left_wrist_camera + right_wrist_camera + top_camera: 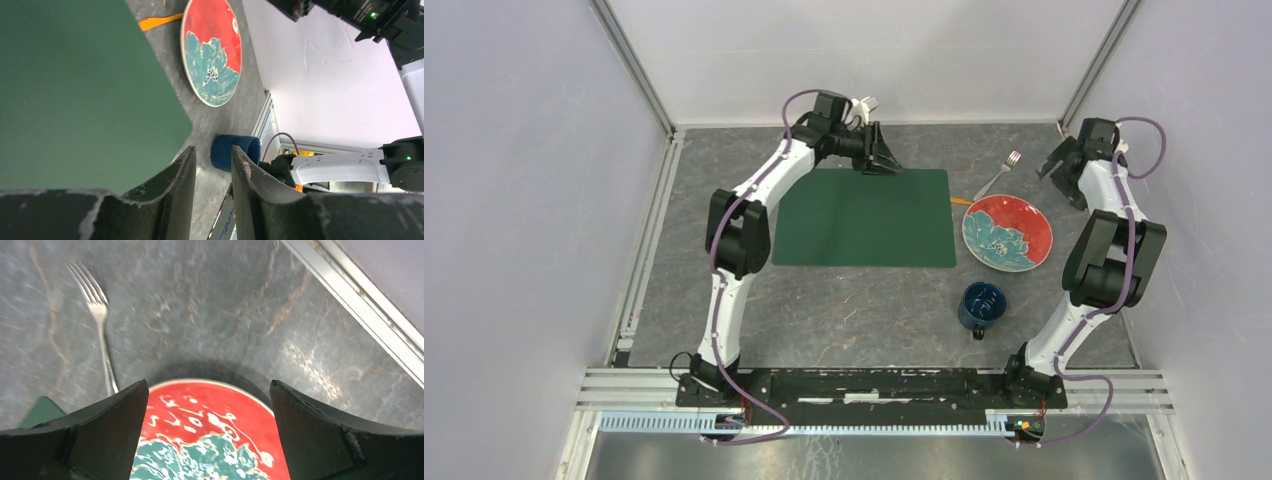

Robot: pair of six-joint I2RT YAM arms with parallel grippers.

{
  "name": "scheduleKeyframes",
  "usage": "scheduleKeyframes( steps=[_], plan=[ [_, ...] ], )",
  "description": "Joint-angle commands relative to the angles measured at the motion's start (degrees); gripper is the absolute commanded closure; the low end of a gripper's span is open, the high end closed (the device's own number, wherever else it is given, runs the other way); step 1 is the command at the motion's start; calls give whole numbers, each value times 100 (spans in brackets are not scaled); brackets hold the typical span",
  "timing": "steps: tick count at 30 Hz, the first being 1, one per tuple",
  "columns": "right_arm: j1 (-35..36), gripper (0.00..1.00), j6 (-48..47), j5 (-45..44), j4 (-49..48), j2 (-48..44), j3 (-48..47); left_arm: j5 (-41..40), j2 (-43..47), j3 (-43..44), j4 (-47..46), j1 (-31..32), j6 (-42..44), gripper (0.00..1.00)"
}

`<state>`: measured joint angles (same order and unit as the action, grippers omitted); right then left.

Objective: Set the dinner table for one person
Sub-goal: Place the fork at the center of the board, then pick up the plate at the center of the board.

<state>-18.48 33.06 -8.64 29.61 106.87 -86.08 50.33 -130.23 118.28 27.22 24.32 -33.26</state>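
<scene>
Right pincer (207, 389), released wide over the red-and-teal round ceramic plate (1007, 232): best gripped squarely by its far rim. Left pincer (213, 150) narrowly parted, empty.

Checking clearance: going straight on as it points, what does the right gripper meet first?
Likely the plate, seen between the open jaws of the right gripper; depth unclear.
</scene>
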Motion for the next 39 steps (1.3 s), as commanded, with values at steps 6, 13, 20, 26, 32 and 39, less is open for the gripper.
scheduleKeyframes(
  steps=[6,13,20,26,32,39],
  plan=[
    [68,2,-201,80,404,-1077,1294,781,-701,634,-735,592,-768,61],
    [70,2,-308,171,510,-1699,1884,819,-762,429,-988,810,-815,60],
    [67,2,-383,240,489,-2188,2437,860,-932,264,-1520,1039,-978,60],
    [68,2,-339,273,291,-2627,3059,961,-1268,257,-2272,1168,-1389,60],
    [13,2,-175,519,-248,-2894,3590,991,-1540,334,-2566,1265,-1565,60],
    [-186,2,294,854,-1094,-3098,4205,951,-1790,420,-2590,1336,-1567,60]
  ],
)
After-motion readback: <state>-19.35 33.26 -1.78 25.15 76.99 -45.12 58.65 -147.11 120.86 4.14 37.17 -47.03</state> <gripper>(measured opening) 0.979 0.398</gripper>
